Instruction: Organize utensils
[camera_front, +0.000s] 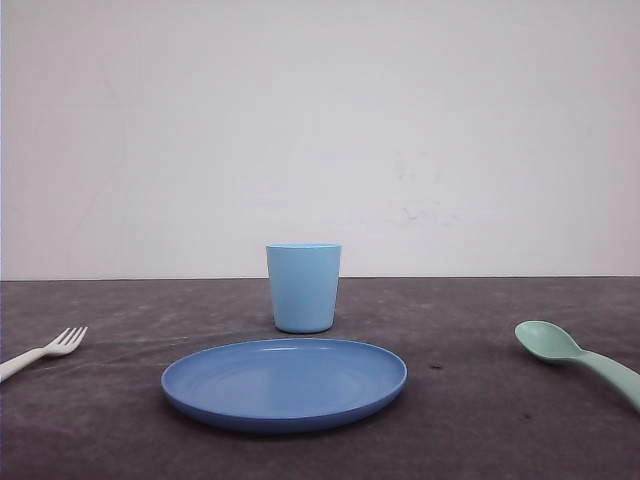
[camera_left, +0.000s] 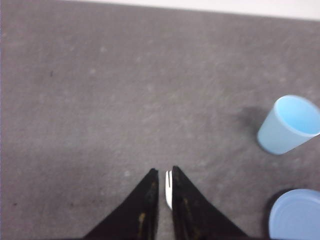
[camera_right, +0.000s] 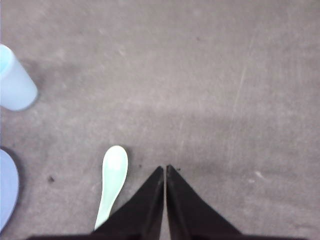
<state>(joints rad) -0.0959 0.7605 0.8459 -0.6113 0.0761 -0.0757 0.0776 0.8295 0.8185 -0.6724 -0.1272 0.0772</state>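
Left gripper (camera_left: 165, 187) is shut on nothing, with the fork lying on the table below; the front view shows the fork (camera_front: 45, 352) at the left edge, left of the plate (camera_front: 285, 382). Right gripper (camera_right: 165, 187) is pinched together with nothing in it, and the spoon (camera_right: 112, 182) lies just beside it on the table (camera_front: 480, 400), right of the plate. Risks: the thin fork could twist or slip once pinched. The right gripper must spread before it can take the spoon; otherwise it just shoves it. The cup (camera_front: 303, 287) stands behind the plate and is tippable.

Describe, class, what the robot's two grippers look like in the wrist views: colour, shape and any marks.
Both have two matte black fingers tapering to sharp points. The left gripper shows faint yellowish scuff marks on its fingers; the right gripper looks plain black. No cables or markings visible.
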